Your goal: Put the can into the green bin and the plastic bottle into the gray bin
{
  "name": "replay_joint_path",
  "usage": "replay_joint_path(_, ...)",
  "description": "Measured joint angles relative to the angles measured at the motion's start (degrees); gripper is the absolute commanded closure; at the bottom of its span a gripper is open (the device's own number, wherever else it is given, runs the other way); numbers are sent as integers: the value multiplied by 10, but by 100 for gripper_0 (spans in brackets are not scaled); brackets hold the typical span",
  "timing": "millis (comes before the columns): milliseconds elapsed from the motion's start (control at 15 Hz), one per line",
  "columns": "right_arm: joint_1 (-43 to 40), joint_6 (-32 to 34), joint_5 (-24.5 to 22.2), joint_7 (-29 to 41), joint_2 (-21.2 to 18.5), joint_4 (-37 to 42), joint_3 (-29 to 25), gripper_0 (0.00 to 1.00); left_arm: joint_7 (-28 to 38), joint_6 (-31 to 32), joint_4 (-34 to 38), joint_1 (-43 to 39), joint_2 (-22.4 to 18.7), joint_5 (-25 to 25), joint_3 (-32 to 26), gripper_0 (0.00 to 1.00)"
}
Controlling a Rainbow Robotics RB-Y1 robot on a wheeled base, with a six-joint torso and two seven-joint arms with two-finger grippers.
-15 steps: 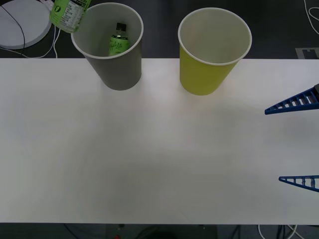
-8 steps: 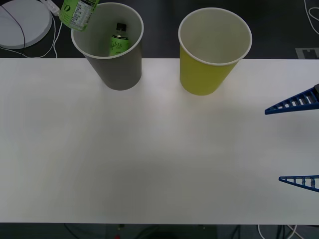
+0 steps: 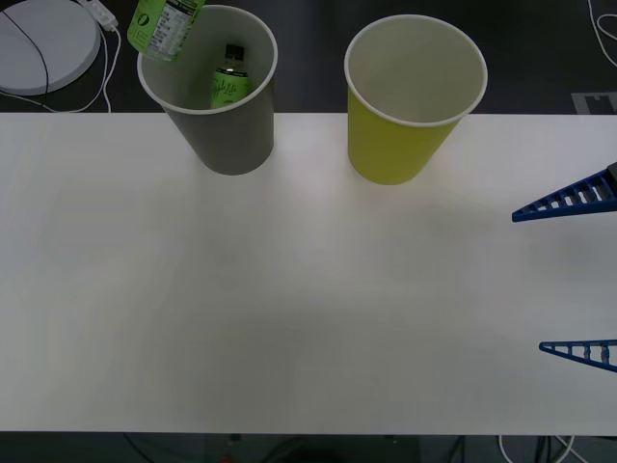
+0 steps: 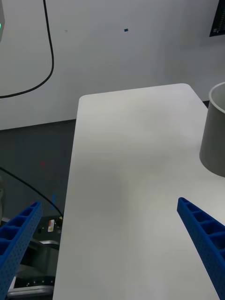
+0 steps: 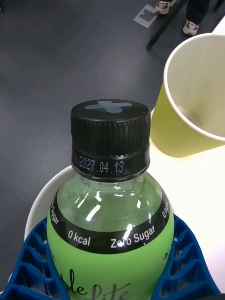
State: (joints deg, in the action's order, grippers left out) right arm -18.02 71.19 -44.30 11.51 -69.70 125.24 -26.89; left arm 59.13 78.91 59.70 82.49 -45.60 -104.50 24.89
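The gray bin [image 3: 222,121] stands at the back left of the table, with one small green plastic bottle [image 3: 228,79] upright inside it. A second plastic bottle [image 3: 166,27], black-capped, hangs tilted over the bin's far left rim. My left gripper [image 5: 110,274] is shut on this bottle [image 5: 110,206] around its body, and the gray bin's white rim [image 5: 36,211] lies below it. The green bin [image 3: 400,130] stands to the right of the gray one, and its pale inside [image 5: 201,84] shows. The can is out of view. My right gripper [image 3: 528,282] waits open at the table's right edge.
The white table [image 3: 289,318] stretches wide and bare in front of both bins. A white round disc [image 3: 43,43] with a cable lies on the dark floor behind the back left corner. In the right wrist view the gray bin's wall [image 4: 214,140] is far from the open fingers.
The held bottle has moved to the right, closer over the gray bin's rim. The right arm and both bins have stayed still.
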Motion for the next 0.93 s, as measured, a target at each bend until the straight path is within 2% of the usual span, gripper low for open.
replay_joint_path(67, 0, 0, 0, 0, 0, 0, 0, 0, 0, 0, 0, 0, 0, 0, 0, 60)
replay_joint_path(133, 0, 0, 0, 0, 0, 0, 0, 0, -1, 0, 0, 0, 0, 0, 1, 0)
replay_joint_path(933, 0, 0, 0, 0, 0, 0, 0, 0, -6, 1, -3, 0, 0, 0, 1, 0)
